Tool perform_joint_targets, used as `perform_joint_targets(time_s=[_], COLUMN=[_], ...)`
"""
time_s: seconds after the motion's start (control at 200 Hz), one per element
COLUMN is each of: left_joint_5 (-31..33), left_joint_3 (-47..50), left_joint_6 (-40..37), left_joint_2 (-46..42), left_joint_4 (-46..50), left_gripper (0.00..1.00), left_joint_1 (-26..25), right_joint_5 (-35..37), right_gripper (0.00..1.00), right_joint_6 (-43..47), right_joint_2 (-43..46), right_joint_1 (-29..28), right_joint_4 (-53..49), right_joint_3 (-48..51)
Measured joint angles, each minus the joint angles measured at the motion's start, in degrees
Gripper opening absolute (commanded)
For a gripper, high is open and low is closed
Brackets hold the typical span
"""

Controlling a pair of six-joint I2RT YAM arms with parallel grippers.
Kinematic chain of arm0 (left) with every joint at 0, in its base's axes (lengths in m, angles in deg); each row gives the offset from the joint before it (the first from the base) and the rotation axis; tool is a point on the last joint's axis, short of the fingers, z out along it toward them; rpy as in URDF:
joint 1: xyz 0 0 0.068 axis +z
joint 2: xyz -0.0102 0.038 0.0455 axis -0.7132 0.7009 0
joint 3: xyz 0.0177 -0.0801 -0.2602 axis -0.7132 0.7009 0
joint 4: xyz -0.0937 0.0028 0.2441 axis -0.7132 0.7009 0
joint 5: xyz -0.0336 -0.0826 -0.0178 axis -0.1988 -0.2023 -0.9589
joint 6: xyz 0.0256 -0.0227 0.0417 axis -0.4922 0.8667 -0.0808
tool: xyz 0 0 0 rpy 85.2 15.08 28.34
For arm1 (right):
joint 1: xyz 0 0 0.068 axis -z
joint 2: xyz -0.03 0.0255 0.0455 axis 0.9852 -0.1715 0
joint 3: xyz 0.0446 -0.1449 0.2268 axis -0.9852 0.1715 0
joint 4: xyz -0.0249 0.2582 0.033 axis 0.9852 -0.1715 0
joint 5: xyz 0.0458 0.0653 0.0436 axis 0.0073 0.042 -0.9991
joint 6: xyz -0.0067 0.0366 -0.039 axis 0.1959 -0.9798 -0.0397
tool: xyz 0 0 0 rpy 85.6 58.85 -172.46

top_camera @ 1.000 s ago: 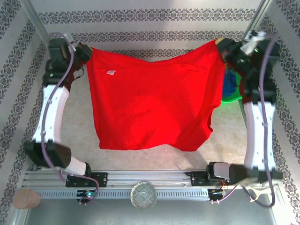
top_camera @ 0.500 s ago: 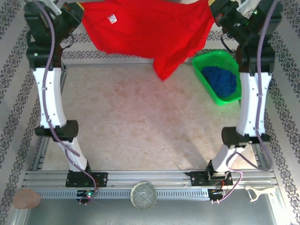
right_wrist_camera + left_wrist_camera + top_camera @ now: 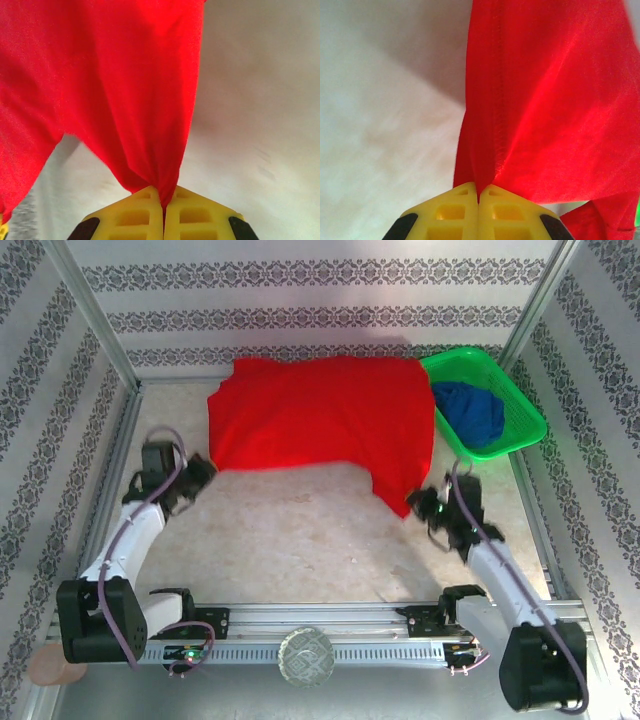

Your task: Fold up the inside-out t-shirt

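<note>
My left end effector (image 3: 200, 472) is clenched on the near-left edge of the red t-shirt (image 3: 320, 415), and my right end effector (image 3: 425, 505) on its near-right corner. The shirt is held in the air over the far surface (image 3: 290, 540), just beside the green basket (image 3: 528, 410) holding a blue garment (image 3: 470, 412).

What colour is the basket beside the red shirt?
The basket is bright green, seen best in the top external view.

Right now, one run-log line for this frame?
t-shirt: in the air over table, far side | left claw: shut on its edge | right claw: shut on its edge
</note>
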Motion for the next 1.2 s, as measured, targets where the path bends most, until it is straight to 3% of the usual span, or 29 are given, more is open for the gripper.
perform_joint_targets(time_s=[0.1, 0.24, 0.3, 0.34, 0.375, 0.435, 0.47, 0.62, 0.789, 0.919, 1.054, 1.199], left_joint_5=[-0.22, -0.7, -0.68, -0.68, -0.7, -1.14, -1.51, -2.78, -3.06, -3.96, -3.89, -3.32], left_joint_3=[8.35, 11.54, 12.04, 12.37, 12.66, 12.92, 12.92, 12.46, 7.23, 2.51, -5.7, -23.47], left_joint_6=[0.22, 0.24, 0.22, 0.2, 0.2, 0.02, -0.07, -0.11, 0.09, 0.2, -1.38, -6.47], left_joint_2=[0.15, -0.57, -2.64, -4.61, -6.75, -10.62, -13.16, -26.01, -34.16, -23.96, -1.09, 25.05], left_joint_4=[-2.34, -6.01, -6.43, -6.43, -6.38, -5.84, -5.05, 2.71, 10.1, 7.39, 2.82, 1.57], left_gripper=[0.0, 0.0, 0.0, 0.0, 0.08, 0.24, 0.34, 0.55, 0.61, 0.62, 0.64, 0.66], left_joint_1=[0.0, 0.0, 0.0, 0.0, 0.0, 0.0, 0.0, 0.0, 0.0, -0.04, -1.92, -7.87], right_joint_5=[0.66, 1.4, 1.7, 1.77, 1.86, 1.86, 1.88, 3.63, 6.82, 6.86, 7.08, 8.76], right_gripper=[0.0, 0.0, 0.15, 0.31, 0.44, 0.52, 0.54, 0.55, 0.55, 0.54, 0.54, 0.54], right_joint_6=[-1.55, -1.92, -1.9, -1.92, -1.95, -1.95, -1.95, -1.99, -2.56, -2.84, -3.1, -4.44], right_joint_2=[6.73, 14.32, 16.94, 18.29, 19.28, 20.9, 22.01, 29.73, 34.16, 29.42, 18.43, 7.17], right_joint_1=[0.0, 0.0, 0.0, 0.0, 0.0, 0.0, 0.0, 0.0, 0.0, -0.04, -1.55, -6.14], right_joint_4=[-0.31, -1.14, -2.16, -3.15, -4.33, -7.08, -8.96, -20.41, -26.34, -25.27, -18.18, -9.86], right_joint_3=[8.28, 9.7, 9.7, 9.68, 9.64, 9.16, 8.57, 1.31, -9.03, -9.75, -7.85, -5.4])
